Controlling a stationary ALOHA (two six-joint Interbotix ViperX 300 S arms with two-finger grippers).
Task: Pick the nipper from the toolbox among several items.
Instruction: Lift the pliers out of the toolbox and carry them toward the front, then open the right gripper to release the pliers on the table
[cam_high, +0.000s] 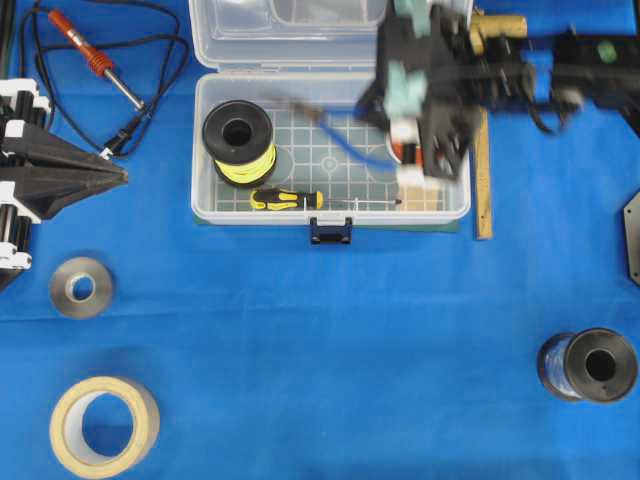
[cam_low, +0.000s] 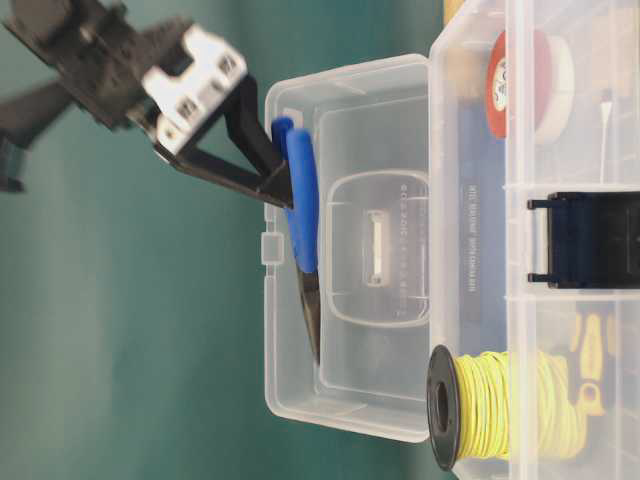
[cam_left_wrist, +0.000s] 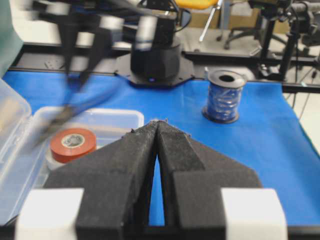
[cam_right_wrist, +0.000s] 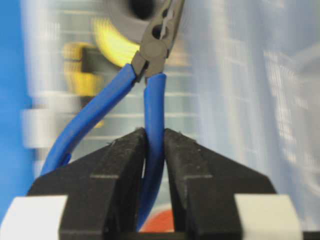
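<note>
The clear toolbox (cam_high: 200, 150) stands open at the top middle, with its lid (cam_low: 380, 250) back and its dark blue latch (cam_high: 331, 232) at the front. My right gripper (cam_right_wrist: 155, 132) is shut on one blue handle of the nipper (cam_right_wrist: 154, 100). It holds the nipper lifted off the box floor, with the dark jaws pointing away from the gripper. The nipper also shows in the table-level view (cam_low: 302, 200), in front of the lid, and blurred in the overhead view (cam_high: 345, 145). My left gripper (cam_left_wrist: 158, 122) is shut and empty, left of the box (cam_high: 120, 178).
In the box are a yellow wire spool (cam_high: 238, 140), a yellow-and-black screwdriver (cam_high: 285, 199) and red tape (cam_left_wrist: 73, 144). A soldering iron (cam_high: 90, 55), a grey roll (cam_high: 81, 287), masking tape (cam_high: 104, 425), a blue wire spool (cam_high: 588, 366) and a wooden mallet (cam_high: 483, 190) lie around it.
</note>
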